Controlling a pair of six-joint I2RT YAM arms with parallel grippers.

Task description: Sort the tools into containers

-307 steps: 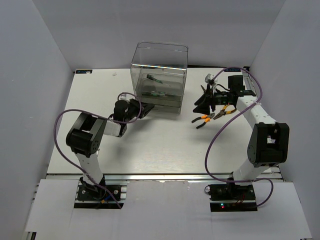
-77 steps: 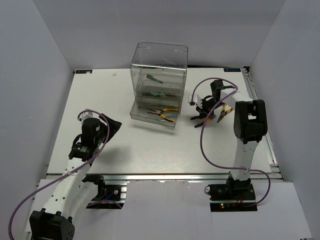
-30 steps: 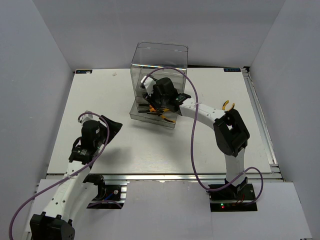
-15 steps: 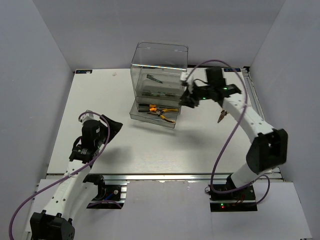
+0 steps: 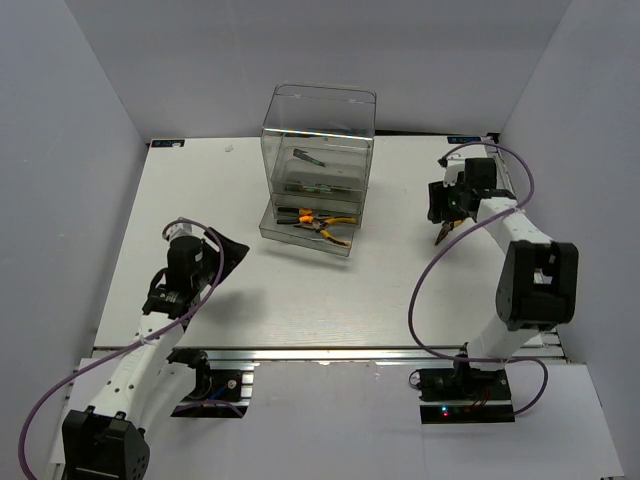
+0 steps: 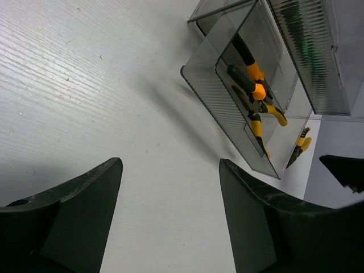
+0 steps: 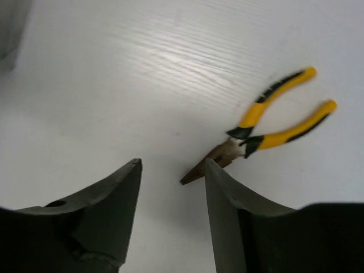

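The containers are clear drawers in a tall transparent cabinet (image 5: 318,140). Its bottom drawer (image 5: 290,235) (image 6: 224,105) is pulled out. Two pliers (image 5: 320,221) (image 6: 253,90) with orange and yellow handles lie in it. A slim dark tool (image 5: 308,157) shows in an upper drawer. Another pair of yellow-and-black pliers (image 5: 444,232) (image 7: 273,122) lies on the table at the right. My right gripper (image 5: 446,207) (image 7: 173,162) hovers open just above it, the nose tip beside my right finger. My left gripper (image 5: 228,252) (image 6: 170,162) is open and empty, left of the drawer.
White walls close the table in on three sides. A metal rail (image 5: 520,230) runs along the right edge next to the right arm. Purple cables (image 5: 425,290) loop from both arms. The pulled-out drawer juts forward of the cabinet.
My right arm has swung from the cabinet's right side back to the right, over the pliers on the table, and its jaws have narrowed a little. The left arm has moved away from the cabinet.
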